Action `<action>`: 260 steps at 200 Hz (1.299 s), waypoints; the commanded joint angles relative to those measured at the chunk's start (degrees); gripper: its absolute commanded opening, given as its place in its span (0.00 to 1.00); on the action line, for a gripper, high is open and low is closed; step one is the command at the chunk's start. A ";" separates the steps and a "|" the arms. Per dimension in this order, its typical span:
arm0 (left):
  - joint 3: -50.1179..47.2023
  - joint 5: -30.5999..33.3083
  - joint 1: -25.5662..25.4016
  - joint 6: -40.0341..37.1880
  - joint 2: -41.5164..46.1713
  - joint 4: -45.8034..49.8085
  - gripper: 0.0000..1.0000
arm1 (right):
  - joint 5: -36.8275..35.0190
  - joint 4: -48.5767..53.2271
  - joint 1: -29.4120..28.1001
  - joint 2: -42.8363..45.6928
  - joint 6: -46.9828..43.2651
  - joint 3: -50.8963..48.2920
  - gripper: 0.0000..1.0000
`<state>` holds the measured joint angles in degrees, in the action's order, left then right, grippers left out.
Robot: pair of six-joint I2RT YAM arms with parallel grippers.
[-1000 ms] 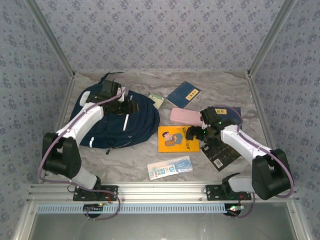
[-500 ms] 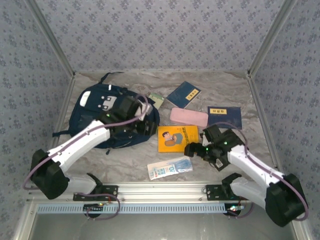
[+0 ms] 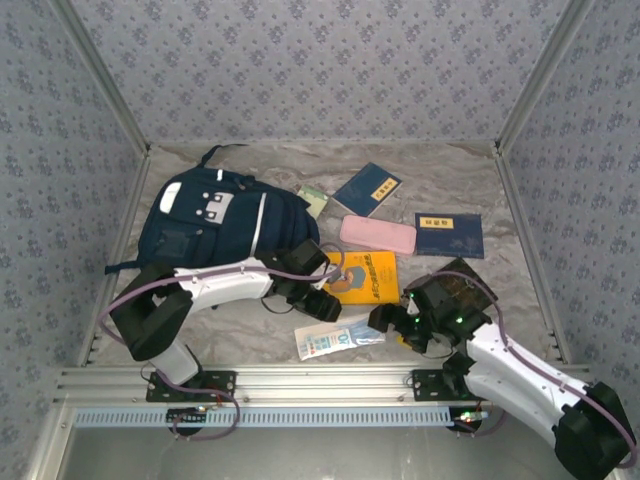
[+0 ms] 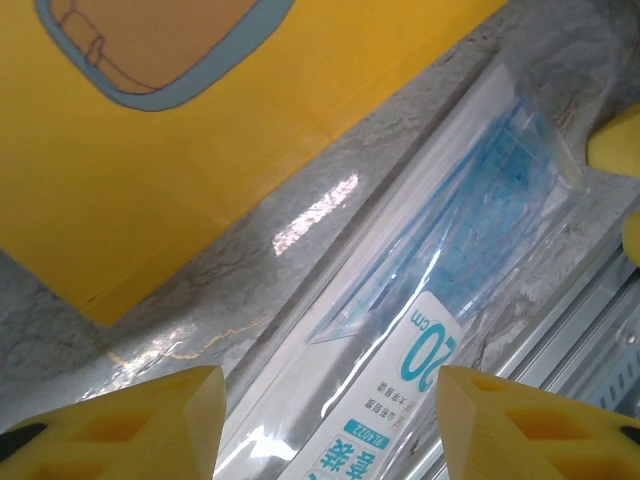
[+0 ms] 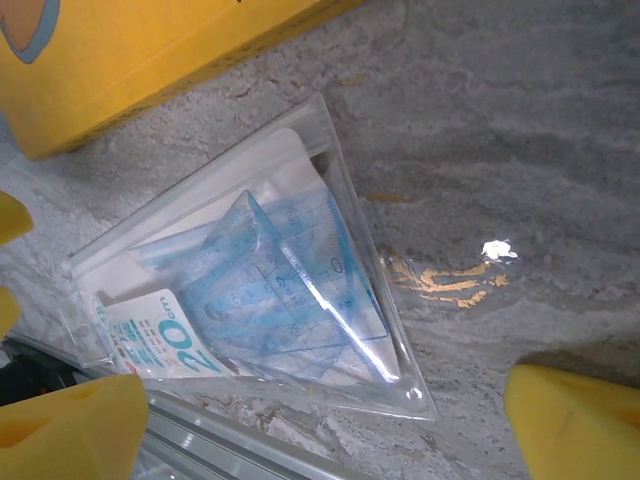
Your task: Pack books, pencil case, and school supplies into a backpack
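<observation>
Top view, L to R: backpack [image 3: 215, 225] is seen lying flat on the table [image 3: 470, 180], upper left of centre, white patch toward the back wall. Left gripper [image 3: 318, 306] is found at frame centre, just right of the backpack's lower edge, over the near-left corner of the orange book [image 3: 368, 275] and the far edge of the packet [image 3: 340, 337]. The packet lies by the near rail, just below the orange book. Farther back, notepad [image 3: 313, 198] is seen just beside the backpack's right side; navy book [image 3: 367, 188] near it. Pink pencil case [image 3: 378, 235] lies between that book and the orange one; second navy book [image 3: 449, 235] right of the case. Right gripper [image 3: 383, 318] is placed at the packet's right end; black book [image 3: 465, 288] is partly covered by the right arm.

Left wrist view: left gripper [image 4: 330, 420] is shown w/ jaws spread wide, nothing pinched. Packet [image 4: 420, 300] runs diagonally between the fingers; orange book [image 4: 150, 130] sits upper left, parted from the packet by a strip of table.

Right wrist view: right gripper [image 5: 320, 420] is likewise shown spread wide & empty. Packet [image 5: 260, 300], w/ blue rulers inside, lies flat ahead of the fingers; orange book [image 5: 150, 60] at upper left.
</observation>
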<state>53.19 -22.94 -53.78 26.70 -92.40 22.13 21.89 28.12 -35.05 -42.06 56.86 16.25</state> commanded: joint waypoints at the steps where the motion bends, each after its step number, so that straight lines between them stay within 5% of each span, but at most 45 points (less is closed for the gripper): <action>1: -1.58 -1.99 -0.84 0.57 -0.84 -2.01 0.56 | 4.93 -0.16 -1.12 1.48 4.75 -3.53 0.93; 71: -2.37 8.65 -1.59 -2.02 8.43 6.67 0.51 | 5.72 -1.81 -1.42 3.91 6.21 -5.40 0.88; 101: -6.96 3.43 -1.59 0.48 14.48 5.76 0.43 | 6.02 -1.55 -1.38 4.36 5.54 -5.44 0.87; 133: -13.67 -2.89 -1.67 3.28 16.26 1.88 0.23 | 7.45 -4.45 -1.42 3.93 5.69 -5.24 0.87; 260: -18.13 1.00 -1.68 3.15 9.92 -1.08 0.23 | 10.47 -5.86 -3.10 2.67 3.34 -2.32 0.85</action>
<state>35.83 -23.62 -55.16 30.30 -82.19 20.25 23.79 25.08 -36.29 -38.76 60.62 13.74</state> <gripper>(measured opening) 0.229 0.849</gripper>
